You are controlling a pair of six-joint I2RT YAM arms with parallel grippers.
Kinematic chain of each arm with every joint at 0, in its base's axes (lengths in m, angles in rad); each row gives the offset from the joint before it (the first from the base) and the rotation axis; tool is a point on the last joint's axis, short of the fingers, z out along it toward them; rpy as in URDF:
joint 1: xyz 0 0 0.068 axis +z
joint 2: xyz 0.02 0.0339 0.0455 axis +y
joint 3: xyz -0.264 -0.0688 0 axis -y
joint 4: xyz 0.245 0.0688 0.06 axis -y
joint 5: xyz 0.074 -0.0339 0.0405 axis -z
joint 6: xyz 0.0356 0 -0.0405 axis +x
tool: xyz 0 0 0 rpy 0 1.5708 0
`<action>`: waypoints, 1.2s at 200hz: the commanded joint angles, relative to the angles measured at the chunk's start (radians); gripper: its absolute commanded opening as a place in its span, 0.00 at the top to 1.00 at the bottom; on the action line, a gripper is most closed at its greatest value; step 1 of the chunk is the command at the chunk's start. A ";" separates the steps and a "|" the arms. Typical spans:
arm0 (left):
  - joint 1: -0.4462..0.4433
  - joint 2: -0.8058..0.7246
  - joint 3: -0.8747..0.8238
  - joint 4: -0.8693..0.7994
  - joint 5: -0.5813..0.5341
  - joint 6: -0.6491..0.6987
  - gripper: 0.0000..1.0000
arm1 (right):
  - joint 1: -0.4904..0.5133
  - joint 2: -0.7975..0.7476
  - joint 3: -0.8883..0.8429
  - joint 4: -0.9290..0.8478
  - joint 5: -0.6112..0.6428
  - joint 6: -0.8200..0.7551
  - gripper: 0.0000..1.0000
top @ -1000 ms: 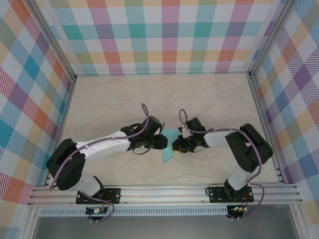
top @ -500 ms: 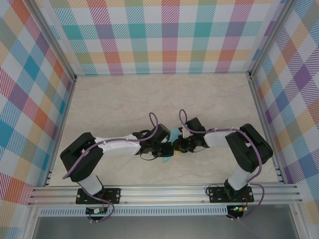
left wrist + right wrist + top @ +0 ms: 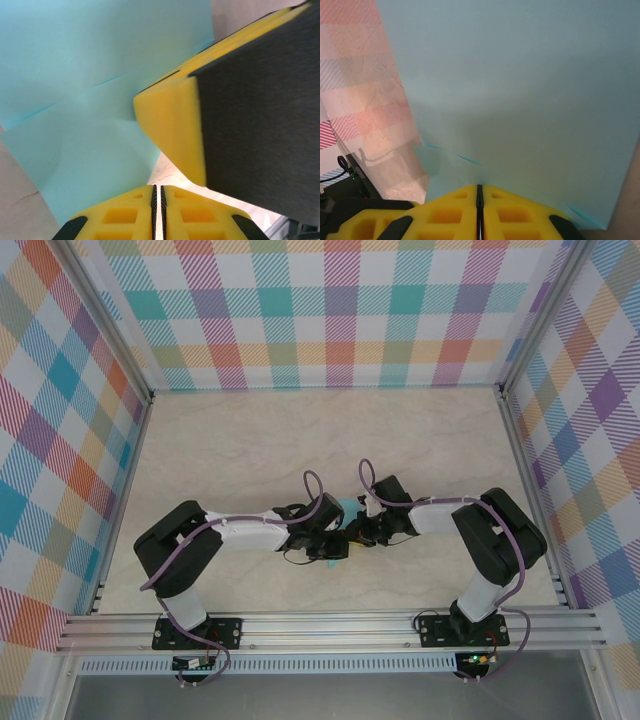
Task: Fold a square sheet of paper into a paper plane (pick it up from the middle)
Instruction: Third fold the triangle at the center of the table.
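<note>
The square sheet of paper [image 3: 346,507] is light teal and creased, and mostly hidden between the two grippers near the table's front middle. My right gripper [image 3: 356,535] is shut on it; in the right wrist view the sheet [image 3: 520,90] rises straight out of the closed jaw line of the right gripper [image 3: 479,186]. My left gripper [image 3: 335,543] meets it from the left. In the left wrist view the left gripper [image 3: 157,186] is shut, and the paper [image 3: 90,75] passes just left of its seam. The right gripper's yellow finger [image 3: 170,130] looms close, pinching the same sheet.
The pale marbled table [image 3: 250,440] is enclosed by plaid walls on three sides. An aluminium rail [image 3: 330,625] carrying both arm bases runs along the near edge. Both arms lie low, their tips almost touching.
My left arm has reached right up to the paper and its jaws have closed there. The sheet is now more covered by the grippers. The right arm has stayed put.
</note>
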 commanded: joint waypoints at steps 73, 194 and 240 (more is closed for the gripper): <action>-0.005 0.013 -0.075 -0.035 -0.016 0.020 0.88 | 0.008 0.075 -0.002 -0.114 0.106 -0.024 0.90; -0.006 -0.057 -0.241 0.019 0.044 -0.039 0.89 | 0.008 0.071 0.016 -0.176 0.145 -0.047 0.89; -0.006 -0.101 -0.273 -0.005 0.038 -0.042 0.89 | 0.008 0.082 0.024 -0.191 0.162 -0.052 0.89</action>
